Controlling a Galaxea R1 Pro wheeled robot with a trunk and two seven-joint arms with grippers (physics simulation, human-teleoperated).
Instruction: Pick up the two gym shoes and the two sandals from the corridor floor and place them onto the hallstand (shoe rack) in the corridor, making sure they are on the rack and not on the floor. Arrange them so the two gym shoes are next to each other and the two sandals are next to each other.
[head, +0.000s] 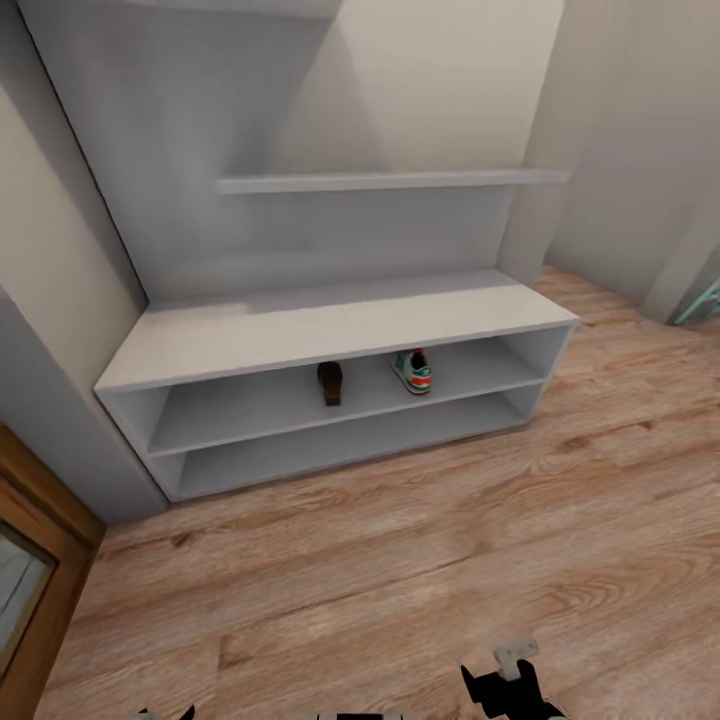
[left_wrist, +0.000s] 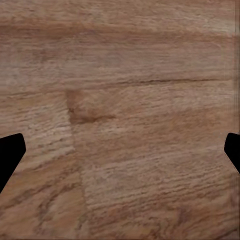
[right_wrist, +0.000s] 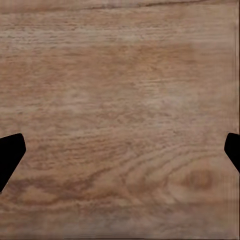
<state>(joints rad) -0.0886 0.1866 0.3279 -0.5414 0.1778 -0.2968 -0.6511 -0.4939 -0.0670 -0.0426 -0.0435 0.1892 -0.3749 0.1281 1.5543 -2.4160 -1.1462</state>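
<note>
The pale grey hallstand (head: 330, 325) stands against the wall ahead, with a low bench and two open shelf rows. On its upper shelf row sit one dark brown sandal (head: 330, 383) and, to its right and apart from it, one gym shoe (head: 413, 371) with a teal heel facing me. In the left wrist view my left gripper (left_wrist: 120, 152) is open over bare corridor floor (left_wrist: 125, 100), black fingertips (left_wrist: 10, 155) at both edges. The right gripper (right_wrist: 120, 152) is also open over bare floor planks (right_wrist: 120, 90). Part of the right arm (head: 510, 680) shows at the head view's lower edge.
Wood-plank floor (head: 420, 560) stretches between me and the rack. A wood-framed mirror or door (head: 30, 580) stands at the left. Walls close in on the left and at the back right, with a teal object (head: 705, 300) at the far right edge.
</note>
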